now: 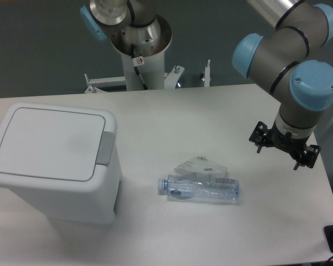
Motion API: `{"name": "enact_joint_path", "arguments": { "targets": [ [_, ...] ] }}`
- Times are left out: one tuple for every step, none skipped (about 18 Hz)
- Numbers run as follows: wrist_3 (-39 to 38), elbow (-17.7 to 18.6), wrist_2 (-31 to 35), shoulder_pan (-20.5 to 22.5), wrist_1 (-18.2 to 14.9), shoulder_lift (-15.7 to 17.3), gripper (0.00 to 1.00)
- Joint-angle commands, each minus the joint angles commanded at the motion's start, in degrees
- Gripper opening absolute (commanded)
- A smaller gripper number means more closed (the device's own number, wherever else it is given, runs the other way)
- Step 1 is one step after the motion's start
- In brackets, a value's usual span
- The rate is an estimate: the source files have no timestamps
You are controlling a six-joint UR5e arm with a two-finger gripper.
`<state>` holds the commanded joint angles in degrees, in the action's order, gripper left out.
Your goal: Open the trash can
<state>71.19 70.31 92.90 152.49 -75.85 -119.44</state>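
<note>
Table (pixel 210 116) white w/ trash can (pixel 50 160), bottle (pixel 199 189).

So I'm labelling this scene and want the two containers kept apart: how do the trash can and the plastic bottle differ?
The trash can is opaque white; the bottle is clear with a blue cap end. The trash can is boxy and far larger; the bottle is slim and rounded. The trash can stands upright with its flat lid shut; the bottle lies on its side. Both rest on the white table, and the hand touches neither.
</note>
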Motion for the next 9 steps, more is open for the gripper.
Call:
{"name": "enact_joint_path", "arguments": {
  "targets": [
    [0.1, 0.0, 0.0, 0.0, 0.1, -0.2, 1.0],
    [0.2, 0.1, 0.3, 0.0, 0.1, -0.3, 1.0],
    [0.2, 0.4, 0.8, 0.0, 0.5, -0.2, 1.0],
    [0.2, 0.6, 0.9, 0.0, 0.5, 0.0, 1.0],
    [0.2, 0.7, 0.9, 0.0, 0.4, 0.1, 1.0],
    [0.1, 1.2, 0.9, 0.0, 0.4, 0.3, 1.0],
    [0.0, 2.1, 0.9, 0.0, 0.4, 0.4, 1.0],
    [-0.1, 3.0, 0.9, 0.0, 0.4, 0.8, 1.0],
    [-0.2, 3.5, 0.9, 0.0, 0.4, 1.3, 1.0]
  ]
}}
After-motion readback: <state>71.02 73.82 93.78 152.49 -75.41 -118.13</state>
